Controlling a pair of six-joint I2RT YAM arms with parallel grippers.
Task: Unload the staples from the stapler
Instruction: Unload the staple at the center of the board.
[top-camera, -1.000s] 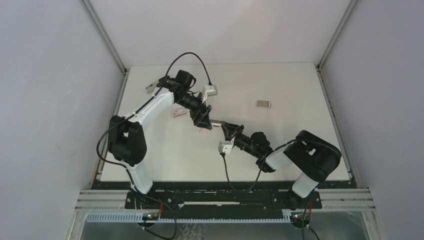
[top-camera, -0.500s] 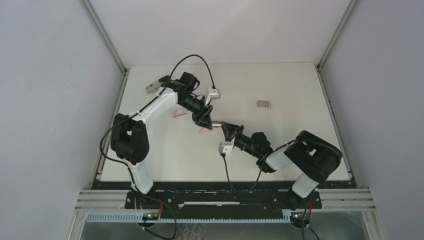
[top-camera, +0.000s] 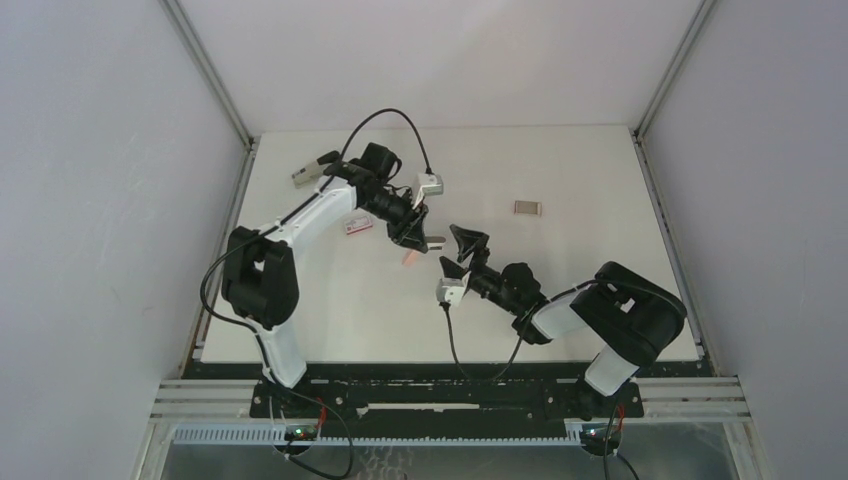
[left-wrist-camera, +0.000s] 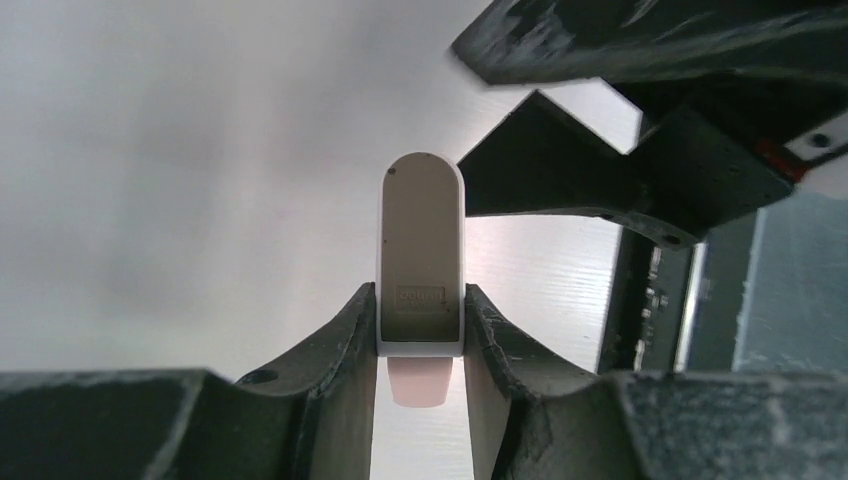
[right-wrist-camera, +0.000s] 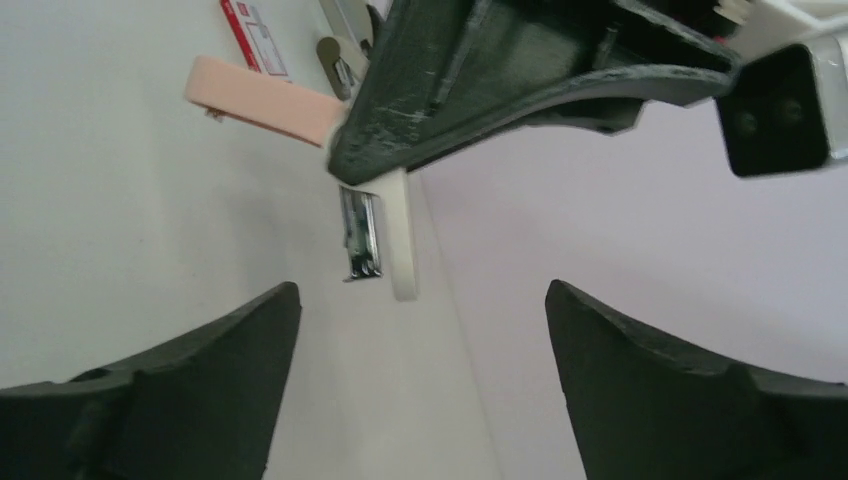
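Observation:
The stapler (left-wrist-camera: 421, 250), white base with a pink top (right-wrist-camera: 265, 100), hangs above the table with my left gripper (left-wrist-camera: 420, 300) shut on its sides. From the right wrist view, its shiny metal magazine (right-wrist-camera: 360, 235) shows beside the white base (right-wrist-camera: 400, 250); whether staples lie in it I cannot tell. My right gripper (right-wrist-camera: 422, 290) stands open just right of the stapler (top-camera: 410, 258), with nothing between its fingers. In the top view my left gripper (top-camera: 418, 238) and right gripper (top-camera: 458, 250) face each other at mid-table. A small grey bar (top-camera: 527, 208) that looks like staples lies at the back right.
A pink-and-white box (top-camera: 358, 225) lies on the table just left of my left gripper. A grey-and-white object (top-camera: 313, 170) sits at the back left corner. Walls close in the white table (top-camera: 560, 290) on three sides.
My left gripper has shut on the stapler. My right gripper has let go of it, opened wide and drawn back a little to the right.

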